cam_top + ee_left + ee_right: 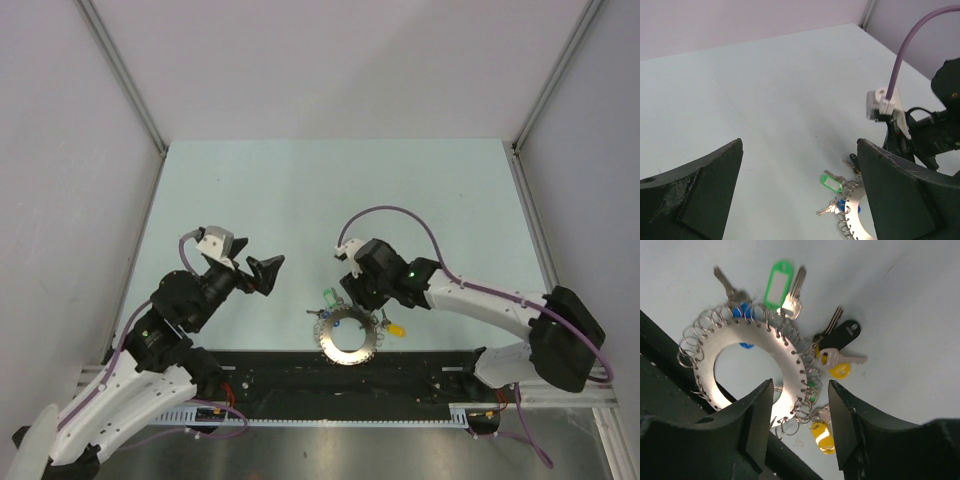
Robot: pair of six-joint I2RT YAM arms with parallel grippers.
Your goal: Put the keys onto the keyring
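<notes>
Pale table [330, 200] holds your keyring [760, 334] with keys [792, 302] — left gripper [800, 150] gapes wide, empty; right gripper [800, 390] part-open above it, gripping nothing.

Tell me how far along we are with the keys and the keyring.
Looks nearly done: the keys fan out from the keyring, apparently hooked into its edge loops, though I can't confirm each one. In hand: nothing. The right gripper hangs open over the ring's rim, and the left gripper stands wide open off to the side. Left: at most checking the yellow-headed keys.
</notes>
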